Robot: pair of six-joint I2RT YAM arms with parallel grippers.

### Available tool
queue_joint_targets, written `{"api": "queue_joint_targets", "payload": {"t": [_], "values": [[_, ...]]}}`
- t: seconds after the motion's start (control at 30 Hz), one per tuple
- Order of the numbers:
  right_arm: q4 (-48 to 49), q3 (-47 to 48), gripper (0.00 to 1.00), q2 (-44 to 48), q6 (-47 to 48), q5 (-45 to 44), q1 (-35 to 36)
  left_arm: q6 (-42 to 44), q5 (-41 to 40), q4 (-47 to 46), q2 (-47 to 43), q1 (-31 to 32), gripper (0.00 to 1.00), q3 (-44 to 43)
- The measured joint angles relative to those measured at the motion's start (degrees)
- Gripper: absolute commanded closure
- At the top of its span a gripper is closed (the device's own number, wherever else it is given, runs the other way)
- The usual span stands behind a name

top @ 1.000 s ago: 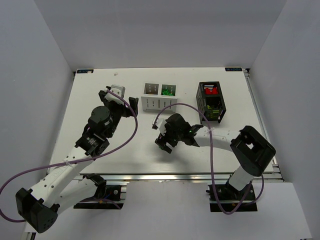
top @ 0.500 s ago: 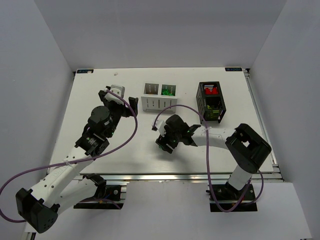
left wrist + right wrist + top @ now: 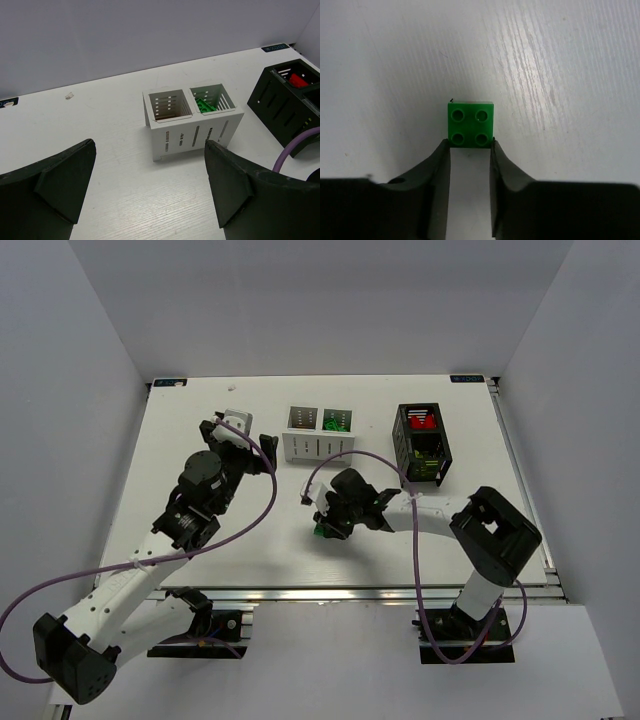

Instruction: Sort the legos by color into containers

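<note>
R fingers (image 3: 432, 180) narrowly parted, L fingers (image 3: 55, 185) wide.

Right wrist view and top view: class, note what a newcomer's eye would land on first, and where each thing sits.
A bright green lego lies studs up on the white table, a fingertip of the right end effector at each near corner. Farther back, the white box holds green legos in its right-hand compartment, and the black box shows a red lego in its far one.
</note>
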State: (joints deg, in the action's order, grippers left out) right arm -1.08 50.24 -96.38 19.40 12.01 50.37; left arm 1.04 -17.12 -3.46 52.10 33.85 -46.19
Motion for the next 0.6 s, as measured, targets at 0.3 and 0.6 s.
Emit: {"api": "queue_joint_targets", "payload": {"t": [0.3,0.6], "values": [[-1.1,1.0,0.91,1.3,2.2,0.0,-0.2,0.0,0.0,0.0,0.0,0.0,0.02,0.0],[-1.6,5.1,0.91,10.9,4.9,-2.9,-3.8,0.0,0.0,-0.3,-0.2,0.0,0.02,0.6]]}}
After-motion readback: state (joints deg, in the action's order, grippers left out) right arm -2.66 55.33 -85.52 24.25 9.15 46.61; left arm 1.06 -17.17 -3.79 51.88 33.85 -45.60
